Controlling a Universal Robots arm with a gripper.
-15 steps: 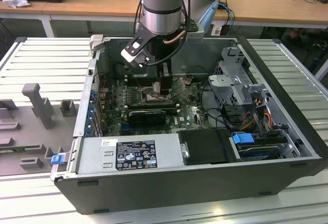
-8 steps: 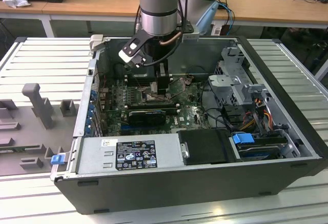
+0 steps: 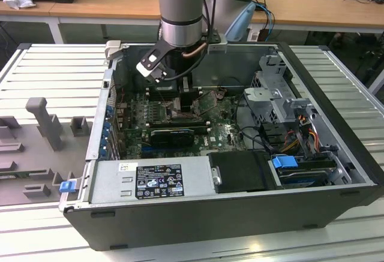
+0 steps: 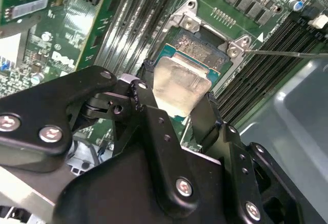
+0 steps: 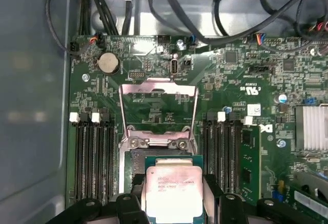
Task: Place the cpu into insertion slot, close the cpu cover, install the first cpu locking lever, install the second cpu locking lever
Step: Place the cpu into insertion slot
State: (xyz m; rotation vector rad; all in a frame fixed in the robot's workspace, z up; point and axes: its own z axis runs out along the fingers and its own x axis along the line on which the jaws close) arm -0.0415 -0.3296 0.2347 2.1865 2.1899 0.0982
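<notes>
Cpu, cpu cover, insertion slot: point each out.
cpu (image 5: 173,193): first wrist view, middle of its silvery top.
cpu cover (image 5: 154,84): first wrist view, frame bar opposite its hinge.
insertion slot (image 4: 200,47): second wrist view, contact field.

**Printed matter.** In the first wrist view, the cpu (image 5: 171,185) carries faint dark lines of print on its metal top, too small for me to read. White silkscreen marks (image 5: 249,86) stand on the green board (image 5: 154,65). In the exterior view, a black label (image 3: 158,181) with white print, possibly including symbols, and a small white sticker (image 3: 124,166) sit on the grey power supply (image 3: 195,178). I can read neither.
</notes>
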